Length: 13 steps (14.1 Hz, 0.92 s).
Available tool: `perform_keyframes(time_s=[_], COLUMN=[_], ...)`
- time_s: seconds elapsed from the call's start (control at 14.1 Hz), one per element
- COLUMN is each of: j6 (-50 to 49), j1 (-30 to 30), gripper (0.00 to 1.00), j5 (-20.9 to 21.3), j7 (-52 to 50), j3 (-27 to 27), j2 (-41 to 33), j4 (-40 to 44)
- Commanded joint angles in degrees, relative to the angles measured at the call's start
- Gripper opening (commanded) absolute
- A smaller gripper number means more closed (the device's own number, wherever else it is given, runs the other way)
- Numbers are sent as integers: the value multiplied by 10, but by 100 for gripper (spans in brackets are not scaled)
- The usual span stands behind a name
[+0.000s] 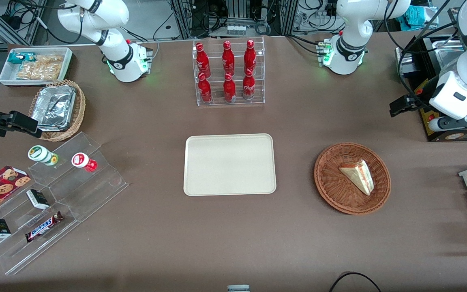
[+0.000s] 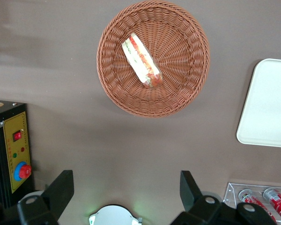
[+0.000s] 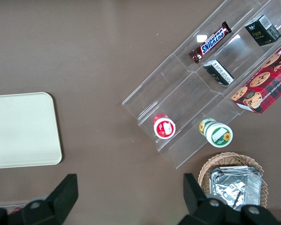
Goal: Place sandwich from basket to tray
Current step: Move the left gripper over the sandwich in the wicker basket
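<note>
One sandwich [image 1: 357,175], one tray [image 1: 230,164], six red bottles [image 1: 227,71], and apparently two wicker baskets [image 1: 352,177].

Sandwich [image 2: 141,59] in basket [image 2: 178,89], open-fingered hand [image 2: 126,190] well apart.

Table [image 1: 156,243]: wide, with a bare, smooth brown top, fills nearly the whole front view.
Frames [image 1: 185,16]: aluminium profile posts stand along the table edge farthest from the front camera.
Cables [image 1: 213,18]: black, many, hanging among the frames.
Floor [image 1: 148,18]: pale grey, seen between the posts.
Control box [image 2: 14,150]: black with a yellow panel, at the working arm's end.
Light: even, with soft shadows.
</note>
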Motion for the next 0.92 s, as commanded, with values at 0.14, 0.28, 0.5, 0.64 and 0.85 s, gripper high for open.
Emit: perform_keyframes(time_s=[0.14, 0.28, 0.5, 0.64, 0.85], j6=[-5, 10, 88, 170, 274], j1=[5, 3, 0, 0, 1], gripper=[100, 100, 100, 100, 100], j5=[8, 14, 25, 25, 25], j7=[41, 41, 41, 41, 29], j3=[-4, -4, -5, -5, -5], j2=[19, 36, 42, 42, 53], j4=[6, -13, -81, -144, -213])
